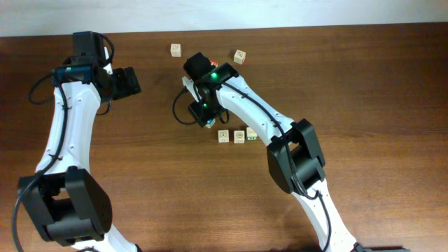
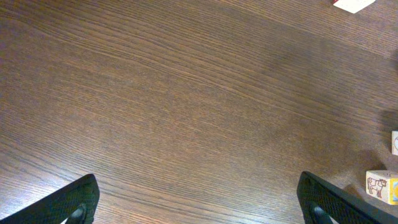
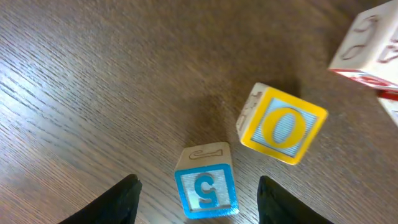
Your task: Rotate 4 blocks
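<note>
A pale wooden block with a blue-framed face (image 3: pixel 205 185) stands on the table between the fingers of my right gripper (image 3: pixel 198 186), which is open with a gap on each side. From overhead only a bit of that blue block (image 1: pixel 210 124) shows under the right gripper (image 1: pixel 204 117). Three more blocks stand in a short row just right of it (image 1: pixel 223 136) (image 1: pixel 239 135), the last with a green mark (image 1: pixel 251 133). My left gripper (image 1: pixel 131 80) is open over bare wood at the far left, its fingers (image 2: pixel 68 205) wide apart.
A yellow-faced cube (image 3: pixel 283 124) sits tilted just beyond the blue block, and a red-marked cube (image 3: pixel 367 46) lies at the upper right. Two loose cubes (image 1: pixel 176 50) (image 1: pixel 240 56) lie at the back. A cube with a cow drawing (image 2: pixel 382 185) is at the left wrist view's right edge.
</note>
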Motion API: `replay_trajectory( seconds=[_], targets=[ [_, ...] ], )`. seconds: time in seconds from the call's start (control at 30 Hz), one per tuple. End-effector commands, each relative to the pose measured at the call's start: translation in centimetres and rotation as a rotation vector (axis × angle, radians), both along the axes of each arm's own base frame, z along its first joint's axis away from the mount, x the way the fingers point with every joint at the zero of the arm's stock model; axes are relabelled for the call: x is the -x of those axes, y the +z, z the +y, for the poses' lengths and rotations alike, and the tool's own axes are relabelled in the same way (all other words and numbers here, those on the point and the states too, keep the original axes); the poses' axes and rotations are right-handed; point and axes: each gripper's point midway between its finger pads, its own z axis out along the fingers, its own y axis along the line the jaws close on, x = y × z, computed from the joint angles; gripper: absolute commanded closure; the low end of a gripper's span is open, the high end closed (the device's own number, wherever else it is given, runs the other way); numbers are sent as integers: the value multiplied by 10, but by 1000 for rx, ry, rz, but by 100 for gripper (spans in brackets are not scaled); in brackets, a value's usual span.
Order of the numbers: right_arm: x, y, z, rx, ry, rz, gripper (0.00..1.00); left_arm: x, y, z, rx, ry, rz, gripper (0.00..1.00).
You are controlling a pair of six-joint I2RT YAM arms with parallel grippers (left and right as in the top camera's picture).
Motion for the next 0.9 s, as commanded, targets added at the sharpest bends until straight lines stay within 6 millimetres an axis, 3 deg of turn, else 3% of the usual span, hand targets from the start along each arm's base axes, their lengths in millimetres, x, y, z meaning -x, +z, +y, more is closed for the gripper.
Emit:
replay_trajectory(
  seconds=[0.0, 0.13, 0.37, 0.7, 0.87],
  targets=[
    [0, -9, 0, -5, 15, 21, 40, -3, 7, 3, -11, 13, -15, 0],
    [3, -13, -2, 3, 10, 34, 53, -3, 7, 3, -11, 13, -15, 0],
    [4, -18, -6, 25, -44, 49, 67, -3, 7, 3, -12, 12, -15, 1],
    [16, -20, -14, 35, -388, 166, 70, -3, 7, 3, -11, 12, -15, 1],
    [35, -21, -13, 65, -504, 238, 70, -3, 7, 3, -11, 13, -15, 0]
  ],
)
